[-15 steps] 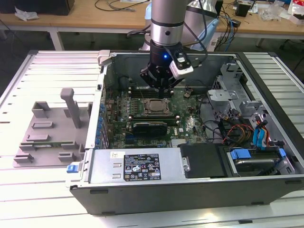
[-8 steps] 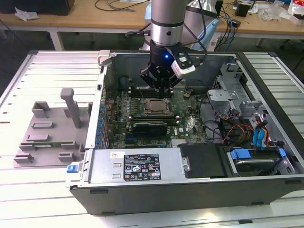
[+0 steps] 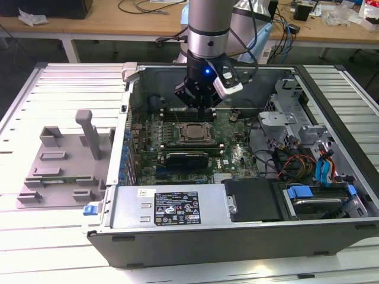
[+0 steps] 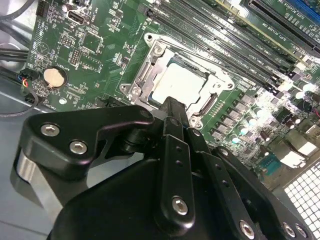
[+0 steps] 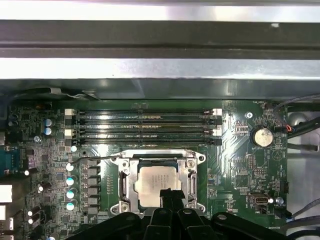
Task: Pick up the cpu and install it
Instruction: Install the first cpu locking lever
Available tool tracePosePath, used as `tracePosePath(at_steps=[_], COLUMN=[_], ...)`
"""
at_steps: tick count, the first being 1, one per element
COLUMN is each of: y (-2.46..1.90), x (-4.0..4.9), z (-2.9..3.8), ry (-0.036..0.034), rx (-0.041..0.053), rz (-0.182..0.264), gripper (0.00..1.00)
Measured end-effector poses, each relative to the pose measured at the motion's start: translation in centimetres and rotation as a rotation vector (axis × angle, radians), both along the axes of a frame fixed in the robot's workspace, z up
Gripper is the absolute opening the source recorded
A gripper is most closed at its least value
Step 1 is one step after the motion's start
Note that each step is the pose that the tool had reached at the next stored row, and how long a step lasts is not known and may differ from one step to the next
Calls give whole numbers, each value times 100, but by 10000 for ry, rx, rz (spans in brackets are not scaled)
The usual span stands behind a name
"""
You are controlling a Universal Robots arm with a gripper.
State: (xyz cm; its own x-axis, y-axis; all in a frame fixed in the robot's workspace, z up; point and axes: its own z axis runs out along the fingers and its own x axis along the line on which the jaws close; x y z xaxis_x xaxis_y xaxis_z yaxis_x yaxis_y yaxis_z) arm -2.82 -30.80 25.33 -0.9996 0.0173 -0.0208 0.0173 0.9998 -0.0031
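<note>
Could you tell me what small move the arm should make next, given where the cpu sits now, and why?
Probably a short straight lift. The cpu already lies flat inside the socket frame, and the gripper hangs just above the chip's edge, apparently holding nothing; rising clear would free the socket area.

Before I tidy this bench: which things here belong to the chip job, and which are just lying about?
Job:
- cpu, lying in the socket frame
- gripper, just above the chip

Lying about:
- grey plastic tray outside the case
- coin battery
- blue cables
</note>
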Motion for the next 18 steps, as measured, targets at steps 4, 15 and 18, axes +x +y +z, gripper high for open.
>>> tracePosePath(at_steps=[4, 15, 18], y=[0, 0, 0], x=[-141, -446, -496], z=[0, -1, -2], ry=[0, -1, -2], rx=[-1, 0, 0], rz=[0, 0, 1], gripper=[11, 11, 11])
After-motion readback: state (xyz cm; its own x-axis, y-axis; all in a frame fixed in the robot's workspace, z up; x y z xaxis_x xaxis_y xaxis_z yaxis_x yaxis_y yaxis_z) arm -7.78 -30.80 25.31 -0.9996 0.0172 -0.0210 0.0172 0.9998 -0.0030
